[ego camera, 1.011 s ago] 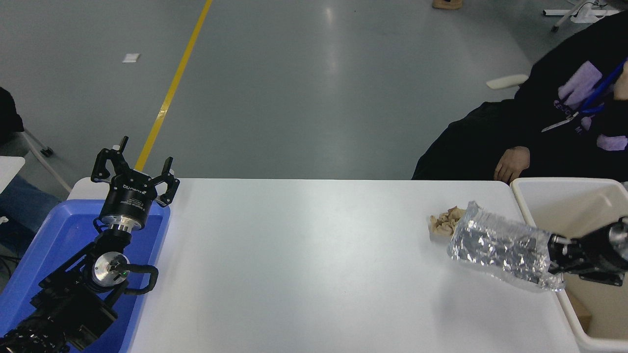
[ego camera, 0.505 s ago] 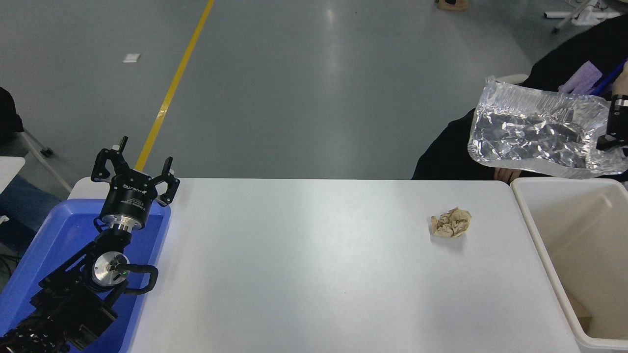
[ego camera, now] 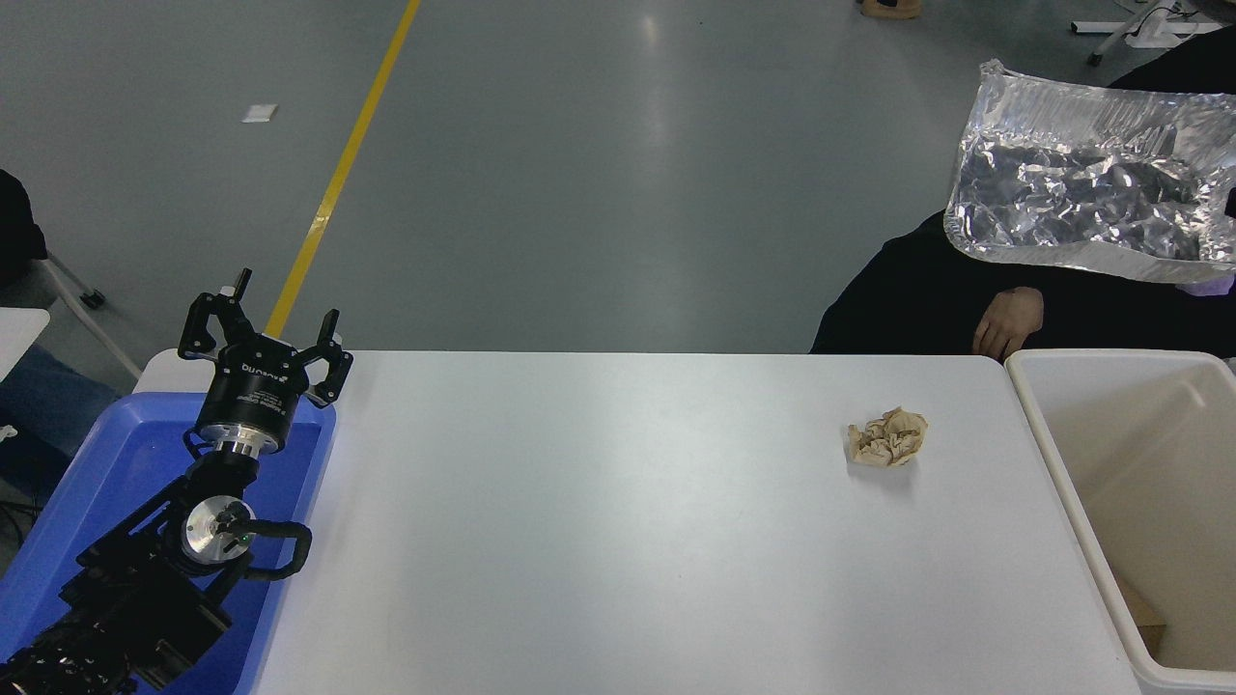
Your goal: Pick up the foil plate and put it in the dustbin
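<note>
Foil plate (ego camera: 1086, 188) hangs high beyond the bin (ego camera: 1033, 405); right gripper unseen. Left gripper (ego camera: 263, 333), fingers spread, points level toward the far side over the tray (ego camera: 106, 463).

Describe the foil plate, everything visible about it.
The foil plate is a shiny silver tray of crinkled aluminium foil, oblong with rounded corners and a raised, ribbed rim. It is in the air at the picture's upper right, tilted so its wrinkled inside faces the camera, in front of a seated person in black and above the dustbin. Its right end runs off the frame; what holds it cannot be seen.
</note>
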`<state>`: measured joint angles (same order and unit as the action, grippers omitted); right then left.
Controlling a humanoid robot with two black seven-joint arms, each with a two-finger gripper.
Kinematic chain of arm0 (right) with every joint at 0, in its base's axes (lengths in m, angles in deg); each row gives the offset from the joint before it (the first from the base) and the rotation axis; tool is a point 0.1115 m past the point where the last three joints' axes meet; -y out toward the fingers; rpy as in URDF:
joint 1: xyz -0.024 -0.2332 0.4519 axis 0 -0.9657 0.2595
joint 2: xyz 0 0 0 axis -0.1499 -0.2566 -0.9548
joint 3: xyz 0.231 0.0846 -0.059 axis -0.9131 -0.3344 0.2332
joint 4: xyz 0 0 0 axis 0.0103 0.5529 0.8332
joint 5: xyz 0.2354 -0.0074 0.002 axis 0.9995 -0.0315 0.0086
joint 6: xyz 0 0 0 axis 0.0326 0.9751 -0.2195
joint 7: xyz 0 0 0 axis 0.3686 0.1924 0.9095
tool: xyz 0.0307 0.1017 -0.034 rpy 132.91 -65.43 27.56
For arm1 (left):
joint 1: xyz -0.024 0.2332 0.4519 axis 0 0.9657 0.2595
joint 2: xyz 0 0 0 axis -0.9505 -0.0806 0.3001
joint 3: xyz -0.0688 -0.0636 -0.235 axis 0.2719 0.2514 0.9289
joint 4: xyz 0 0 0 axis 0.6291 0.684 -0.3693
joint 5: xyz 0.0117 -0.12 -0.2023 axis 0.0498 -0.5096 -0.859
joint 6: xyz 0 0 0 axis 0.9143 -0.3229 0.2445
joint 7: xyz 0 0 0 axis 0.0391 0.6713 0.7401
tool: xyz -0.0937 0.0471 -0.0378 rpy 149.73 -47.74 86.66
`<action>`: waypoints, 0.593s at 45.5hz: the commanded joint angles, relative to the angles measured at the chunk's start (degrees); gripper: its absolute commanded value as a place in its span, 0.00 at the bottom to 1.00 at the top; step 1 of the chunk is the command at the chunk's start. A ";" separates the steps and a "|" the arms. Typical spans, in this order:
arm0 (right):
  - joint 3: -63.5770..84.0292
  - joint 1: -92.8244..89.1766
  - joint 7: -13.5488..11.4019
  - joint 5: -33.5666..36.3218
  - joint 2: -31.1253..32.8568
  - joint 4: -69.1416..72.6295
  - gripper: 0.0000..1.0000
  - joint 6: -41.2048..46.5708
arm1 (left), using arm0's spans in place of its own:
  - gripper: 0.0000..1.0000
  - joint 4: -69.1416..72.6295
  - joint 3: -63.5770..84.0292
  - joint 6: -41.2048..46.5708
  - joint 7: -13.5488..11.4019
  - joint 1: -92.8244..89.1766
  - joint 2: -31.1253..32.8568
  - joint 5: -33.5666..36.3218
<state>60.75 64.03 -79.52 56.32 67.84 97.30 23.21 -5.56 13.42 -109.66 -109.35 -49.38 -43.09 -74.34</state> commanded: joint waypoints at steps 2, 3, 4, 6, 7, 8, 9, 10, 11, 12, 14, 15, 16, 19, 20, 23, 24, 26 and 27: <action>1.92 -0.48 0.00 -0.04 1.38 -0.28 0.00 0.07 | 0.98 0.00 0.00 0.00 0.00 0.07 0.00 0.00; 2.18 -0.74 -0.09 -0.13 1.64 -0.36 0.00 0.07 | 0.98 -0.09 0.00 0.00 0.00 -0.01 0.00 0.00; 2.53 -1.18 -0.09 -0.13 2.08 -0.45 0.00 0.07 | 0.98 0.00 0.00 0.00 0.00 0.07 0.00 0.00; 3.06 -3.20 -0.09 -0.13 2.87 -0.45 0.00 0.07 | 0.98 0.00 0.00 0.00 0.00 0.07 0.00 0.00; 3.32 -4.77 -0.09 -0.21 3.22 -0.54 0.00 0.07 | 0.98 0.00 0.00 0.00 0.00 0.07 0.00 0.00; 3.67 -6.70 -0.09 -0.13 3.49 -0.63 0.00 0.07 | 0.98 0.00 0.00 0.00 0.00 -0.01 0.00 0.00; 3.76 -8.90 -0.09 0.13 3.66 -0.72 0.00 0.07 | 0.98 0.00 0.00 0.00 0.00 -0.01 0.00 0.00; 3.85 -11.27 -0.09 0.83 3.66 -0.89 0.00 0.07 | 0.98 0.00 0.00 0.00 0.00 -0.01 0.00 0.00; 3.94 -13.38 -0.09 1.10 3.66 -0.89 0.00 0.07 | 0.98 0.00 0.00 0.00 0.00 0.07 0.00 0.00; 4.11 -15.67 -0.09 1.62 3.75 -0.89 0.00 -3.06 | 0.98 0.00 0.00 0.00 0.00 -0.01 0.00 0.00; 4.47 -20.23 -0.09 3.12 4.01 -1.07 0.00 -10.35 | 0.98 0.00 0.00 0.00 0.00 -0.01 0.00 0.00; 4.38 -22.78 -0.09 3.91 4.36 -1.15 0.00 -14.13 | 0.98 0.00 0.00 0.00 0.00 -0.01 0.00 0.00; 3.86 -25.94 -0.09 4.70 4.89 -1.16 0.00 -17.74 | 0.98 0.00 0.00 0.00 0.00 -0.01 0.00 0.00; 2.19 -35.00 0.00 6.63 6.12 -2.47 0.00 -28.55 | 0.98 0.00 0.00 0.00 0.00 0.07 0.00 0.00; 1.23 -37.81 -0.09 7.16 6.30 -3.26 0.00 -31.89 | 0.98 0.00 0.00 0.00 0.00 0.07 0.00 0.00; -2.99 -46.86 -0.09 9.27 6.13 -5.54 0.00 -38.76 | 0.98 0.00 0.00 0.00 0.00 -0.01 0.00 0.00; -4.66 -49.93 -0.09 10.23 6.13 -6.33 0.00 -39.82 | 0.98 0.00 0.00 0.00 0.00 0.07 0.00 0.00; -8.17 -55.56 -0.09 11.82 6.04 -8.26 0.00 -41.49 | 0.98 0.00 0.00 0.00 0.00 -0.01 0.00 0.00; -10.10 -58.20 -0.09 12.61 5.95 -9.67 0.00 -41.85 | 0.98 0.00 0.00 0.00 0.00 0.07 0.00 0.00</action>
<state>61.01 33.42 -79.58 62.10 72.74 94.17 0.27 -5.56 13.43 -109.64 -109.35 -49.35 -43.09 -74.34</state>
